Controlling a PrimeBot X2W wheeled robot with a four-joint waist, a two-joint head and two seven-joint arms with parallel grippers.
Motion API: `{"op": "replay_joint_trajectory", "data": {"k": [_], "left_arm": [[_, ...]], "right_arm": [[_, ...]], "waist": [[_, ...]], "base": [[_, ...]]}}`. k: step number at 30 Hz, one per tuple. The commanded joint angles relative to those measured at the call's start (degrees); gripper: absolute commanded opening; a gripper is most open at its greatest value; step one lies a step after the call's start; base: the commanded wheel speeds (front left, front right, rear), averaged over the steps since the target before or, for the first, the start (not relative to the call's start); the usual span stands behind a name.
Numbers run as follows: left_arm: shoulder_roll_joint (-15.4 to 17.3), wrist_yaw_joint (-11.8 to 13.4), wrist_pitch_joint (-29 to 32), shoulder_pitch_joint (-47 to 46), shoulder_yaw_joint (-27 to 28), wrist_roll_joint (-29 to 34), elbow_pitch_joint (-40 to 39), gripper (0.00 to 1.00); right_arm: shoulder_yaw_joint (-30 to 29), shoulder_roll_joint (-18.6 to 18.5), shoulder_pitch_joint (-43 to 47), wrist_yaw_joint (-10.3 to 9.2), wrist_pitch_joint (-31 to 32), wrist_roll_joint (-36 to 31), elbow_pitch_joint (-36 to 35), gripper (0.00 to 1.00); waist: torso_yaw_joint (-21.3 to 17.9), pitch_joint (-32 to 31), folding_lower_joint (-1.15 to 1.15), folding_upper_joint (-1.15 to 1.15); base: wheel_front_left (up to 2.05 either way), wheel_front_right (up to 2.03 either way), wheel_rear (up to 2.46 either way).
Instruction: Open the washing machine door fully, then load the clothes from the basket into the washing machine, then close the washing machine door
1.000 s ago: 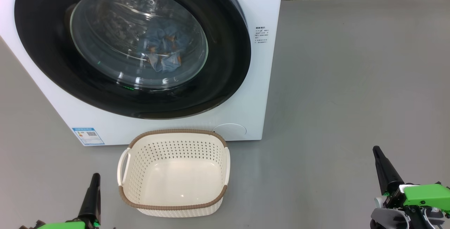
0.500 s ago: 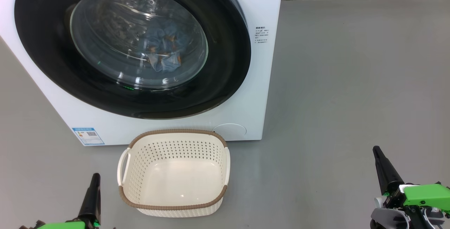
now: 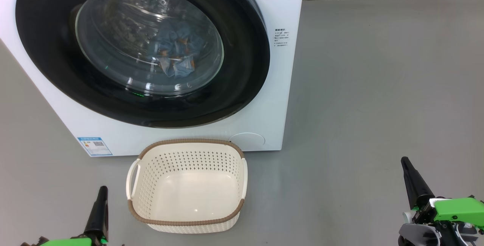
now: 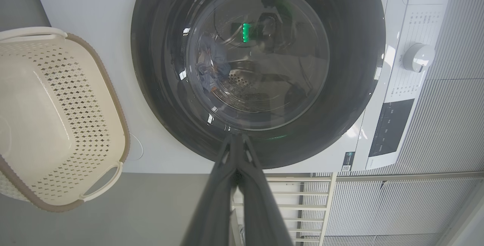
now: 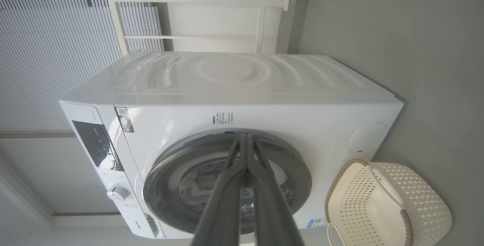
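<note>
The white washing machine (image 3: 272,87) stands ahead, its black-rimmed round door (image 3: 49,49) closed flat against the front. Through the door glass I see light-blue clothes (image 3: 177,53) with orange marks lying in the drum. The cream basket (image 3: 188,185) with a brown rim sits on the floor just before the machine, holding nothing. My left gripper (image 3: 102,191) is low at the left of the basket, shut and holding nothing. My right gripper (image 3: 405,161) rests far to the right, shut, nothing in it. The wrist views show the door (image 4: 151,68) (image 5: 302,178) and basket (image 4: 113,98) (image 5: 412,197) beyond each pair of closed fingers.
Grey floor (image 3: 378,87) spreads wide to the right of the machine. A blue label sticker (image 3: 94,146) marks the machine's lower left front. A control panel with a white knob (image 4: 418,56) runs along the machine's top front, and a ribbed wall (image 5: 45,49) stands behind it.
</note>
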Motion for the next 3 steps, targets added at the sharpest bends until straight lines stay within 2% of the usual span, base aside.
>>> {"op": "replay_joint_trajectory", "data": {"k": [1,3], "left_arm": [[0.5,-0.2,0.3,-2.3,1.9,-0.5,-1.8,0.00],[0.5,-0.2,0.3,-2.3,1.9,-0.5,-1.8,0.00]], "right_arm": [[1.0,-0.5,-2.5,0.18,0.3,0.1,-1.7,0.00],[1.0,-0.4,-2.5,0.18,0.3,0.1,-1.7,0.00]], "waist": [[0.0,0.0,0.00,0.00],[0.0,0.0,0.00,0.00]], "base": [[0.00,0.00,0.00],[0.00,0.00,0.00]]}}
